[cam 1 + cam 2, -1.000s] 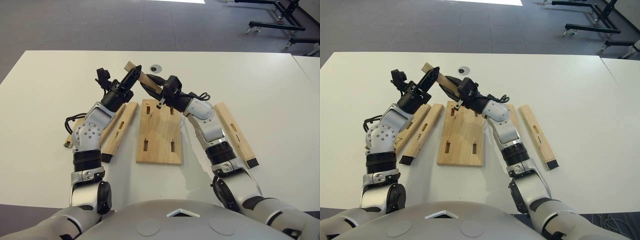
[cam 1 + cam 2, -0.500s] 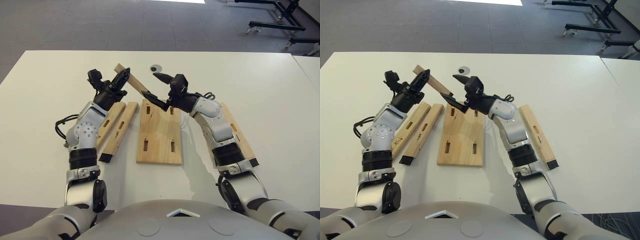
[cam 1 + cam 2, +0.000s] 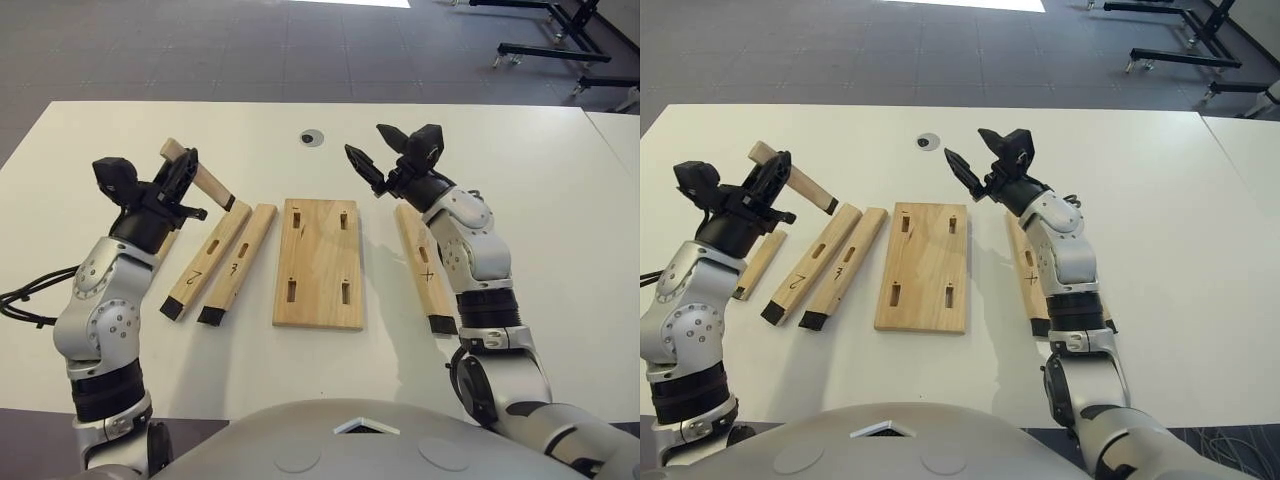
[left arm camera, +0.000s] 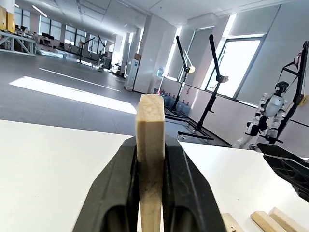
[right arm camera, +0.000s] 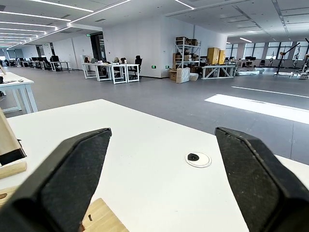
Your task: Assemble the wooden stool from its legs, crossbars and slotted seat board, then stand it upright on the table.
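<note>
Left eye view, pale wooden seat board (image 3: 318, 262), four slots, flat

Bright, even light from ceiling strips (image 5: 72, 10) washes my white surface (image 3: 540, 300), leaving only soft, faint shadows beside the seat board (image 3: 320, 262). Far off, a sunlit floor patch (image 3: 355, 2) and tall windows (image 4: 234, 65) blow out white.

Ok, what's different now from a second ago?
The right tool let go of the wooden piece and drew back to the robot's right, open. The left tool, shut on the wooden piece, carried it from above the far end of the seat board out to the robot's left. The seat board and the legs beside it stayed where they were.
</note>
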Robot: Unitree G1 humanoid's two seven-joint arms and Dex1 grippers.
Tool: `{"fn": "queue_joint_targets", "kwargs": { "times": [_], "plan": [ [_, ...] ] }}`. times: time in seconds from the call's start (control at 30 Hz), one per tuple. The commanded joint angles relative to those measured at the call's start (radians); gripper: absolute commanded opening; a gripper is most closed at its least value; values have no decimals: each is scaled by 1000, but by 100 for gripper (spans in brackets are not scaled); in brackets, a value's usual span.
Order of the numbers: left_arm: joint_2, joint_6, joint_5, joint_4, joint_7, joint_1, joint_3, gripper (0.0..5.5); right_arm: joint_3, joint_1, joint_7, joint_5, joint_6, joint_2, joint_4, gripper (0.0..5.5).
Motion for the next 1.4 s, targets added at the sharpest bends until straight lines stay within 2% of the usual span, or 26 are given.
{"fn": "queue_joint_targets", "kwargs": {
  "times": [0.03, 0.3, 0.63, 1.4],
  "plan": [
    [24, -65, 12, -43, -75, 76, -6, 39, -2, 5, -24, -23, 1, -3, 13, 396],
    [89, -140, 130, 57, -146, 143, -31, 39, 26, 17, -38, -47, 4, 10, 9, 396],
    [59, -141, 132, 58, -117, 170, -50, 39, 47, 28, -40, -81, -3, 0, 27, 396],
    [70, -142, 160, 100, -114, 167, -65, 39, 63, 25, -16, -68, 21, 0, -8, 396]
  ]
}}
